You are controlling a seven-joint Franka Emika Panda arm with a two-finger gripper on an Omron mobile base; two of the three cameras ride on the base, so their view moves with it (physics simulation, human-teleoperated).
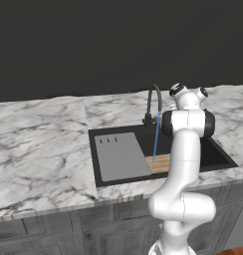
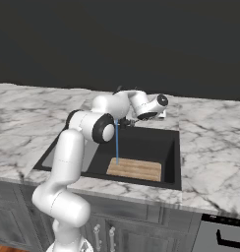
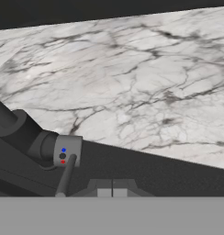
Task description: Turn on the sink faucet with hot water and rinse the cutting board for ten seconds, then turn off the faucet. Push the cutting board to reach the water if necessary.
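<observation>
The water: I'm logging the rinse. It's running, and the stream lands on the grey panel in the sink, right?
Not quite. The water is running, but the right base view shows the stream landing on the cutting board in the sink, not on the grey panel.

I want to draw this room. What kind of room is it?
It looks like a kitchen. There is a black sink set in a marble countertop, a faucet running water onto a cutting board, and cabinet doors below.
</observation>
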